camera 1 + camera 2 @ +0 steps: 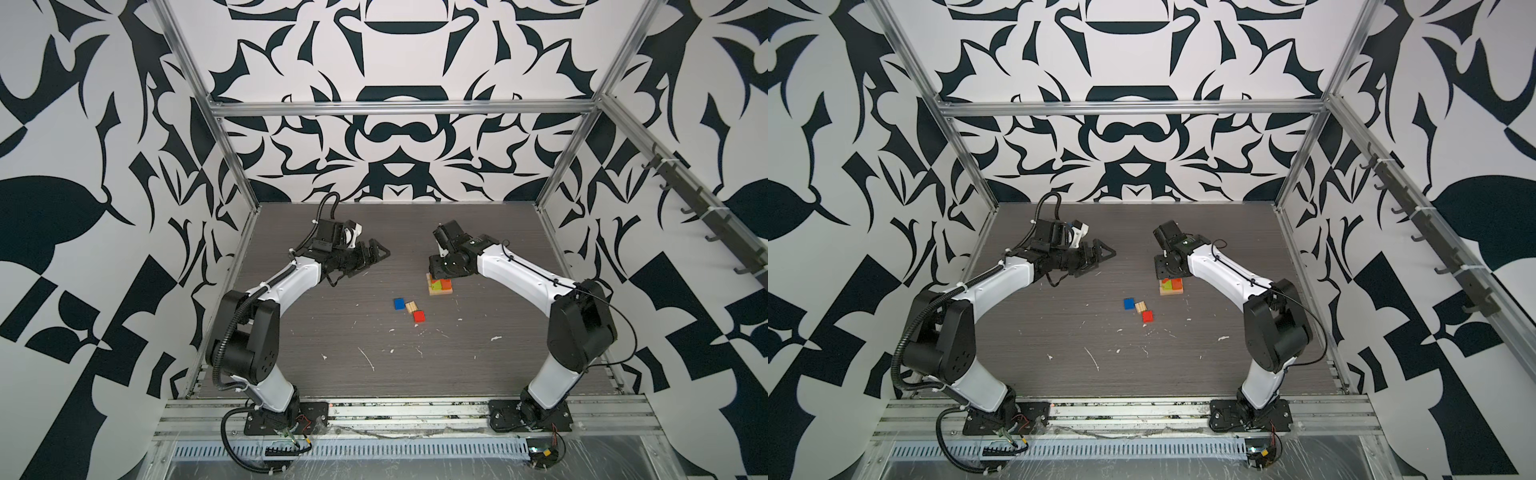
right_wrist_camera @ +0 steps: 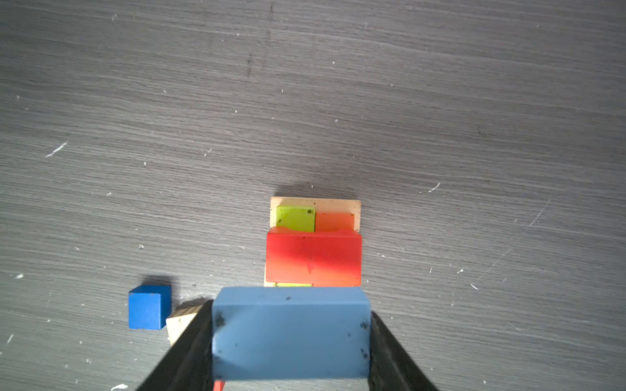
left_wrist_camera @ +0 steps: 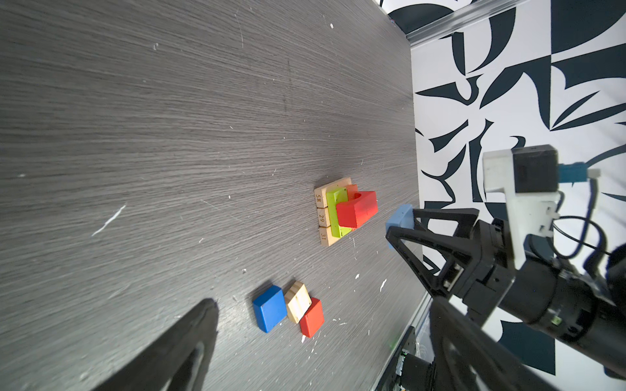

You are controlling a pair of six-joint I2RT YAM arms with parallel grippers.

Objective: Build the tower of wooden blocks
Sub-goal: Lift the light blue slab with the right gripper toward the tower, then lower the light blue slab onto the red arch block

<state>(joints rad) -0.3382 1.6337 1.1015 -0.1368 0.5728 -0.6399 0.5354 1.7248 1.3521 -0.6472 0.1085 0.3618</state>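
Clamping a pale blue block (image 2: pixel 291 333) in the right fingers (image 2: pixel 189 352) just above the half-built wood block tower (image 1: pixel 440 286), right of the tabletop's (image 1: pixel 374 374) middle, ready for stacking on its red block (image 2: pixel 313 259), with the left fingers (image 1: pixel 374 253) spread wide, empty, parked clear.

In both top views the right arm (image 1: pixel 511 266) hides the tower (image 1: pixel 441 286) top and the light-blue block (image 2: pixel 291 333). In the right wrist view the red cube (image 2: pixel 219 385) is nearly all hidden and the tan block (image 2: pixel 181 321) half hidden. In the left wrist view the left end effector (image 3: pixel 323 304) fingers (image 3: pixel 189 348) are blurred and cropped.
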